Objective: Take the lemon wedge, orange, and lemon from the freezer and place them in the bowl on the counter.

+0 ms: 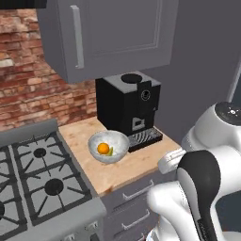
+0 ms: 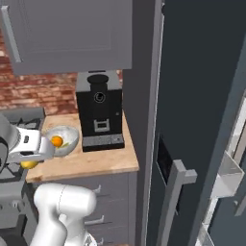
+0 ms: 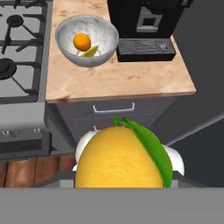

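My gripper is shut on the lemon, a whole yellow fruit with a green leaf that looms large at the bottom of the hand view. In the right base view the lemon peeks out under the white hand, in front of the counter and off its left end. The speckled bowl stands on the counter with the orange and the lemon wedge inside. From the left base view the bowl shows the orange and the wedge. The freezer stands to the right.
A black coffee machine stands right beside the bowl on the counter. The gas stove adjoins the counter's left side. A grey wall cupboard hangs above. The freezer's bar handle and open door shelves lie at the right.
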